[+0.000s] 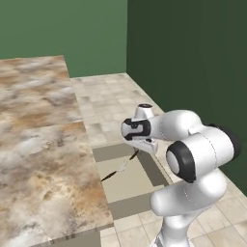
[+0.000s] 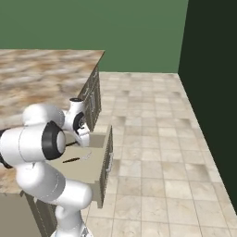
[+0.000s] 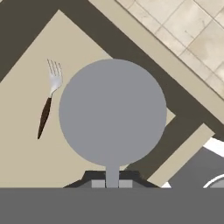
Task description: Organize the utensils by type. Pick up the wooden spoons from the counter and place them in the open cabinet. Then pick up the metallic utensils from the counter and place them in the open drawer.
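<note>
counter: marbled top on the left of the left base view; the part in view carries no utensil.
fork: silvery tines, dark handle, lying flat on the drawer floor, left of the held utensil in the hand view. It also shows as a thin dark streak in the left base view.
drawer: pulled out from under the counter, plain beige floor, darker rim. It is beneath the tool in both base views.
spoon: round grey head, seen face-on just beyond the tool, its neck running down between the fingertips. The long axis runs straight out from the tool; the head hangs over the drawer floor, its right edge over the rim.
tool: closed tight on the spoon's neck, held above the drawer, wrist pointing down.
key relation: the spoon is over the drawer, so the move coming is, I judge, a release. The bare floor lies left of the spoon, the rim and corner to its right, so a drop from slightly further left would be safer.
hard to tell: how high the spoon hangs above the floor. Its dark handle sticks out of the tool. The arm covers part of the drawer in the right base view.
</note>
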You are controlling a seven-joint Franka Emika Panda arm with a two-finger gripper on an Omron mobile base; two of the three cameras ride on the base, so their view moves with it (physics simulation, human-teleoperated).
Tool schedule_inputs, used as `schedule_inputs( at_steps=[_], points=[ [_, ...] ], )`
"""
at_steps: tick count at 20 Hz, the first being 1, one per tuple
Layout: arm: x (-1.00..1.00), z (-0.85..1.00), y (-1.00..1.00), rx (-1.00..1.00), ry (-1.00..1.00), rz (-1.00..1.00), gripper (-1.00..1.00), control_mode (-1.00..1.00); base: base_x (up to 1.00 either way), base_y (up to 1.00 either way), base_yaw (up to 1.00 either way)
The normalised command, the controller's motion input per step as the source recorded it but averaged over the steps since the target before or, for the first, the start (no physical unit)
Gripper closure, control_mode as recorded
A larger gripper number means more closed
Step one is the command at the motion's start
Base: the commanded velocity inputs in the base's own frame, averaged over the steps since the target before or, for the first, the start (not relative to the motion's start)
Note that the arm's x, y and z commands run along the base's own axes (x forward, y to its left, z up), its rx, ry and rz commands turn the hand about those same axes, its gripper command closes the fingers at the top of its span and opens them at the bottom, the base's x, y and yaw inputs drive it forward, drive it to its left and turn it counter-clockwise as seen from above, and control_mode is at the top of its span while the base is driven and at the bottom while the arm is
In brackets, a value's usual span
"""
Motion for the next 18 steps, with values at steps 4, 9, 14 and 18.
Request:
schedule_inputs(
  at_steps=[4,9,14,18],
  points=[
    [0.02,-0.4,0.0,0.04,0.01,-0.18,1.0,-1.0,0.0,0.0,0.0],
    [0.19,-0.41,0.0,0.0,0.03,-0.12,1.0,-1.0,0.0,0.0,0.0],
    [0.21,-0.42,0.0,0.0,0.06,-0.06,1.0,-1.0,0.0,0.0,0.0],
    [0.12,-0.49,0.0,0.0,0.12,-0.01,1.0,-1.0,0.0,0.0,0.0]
  ],
)
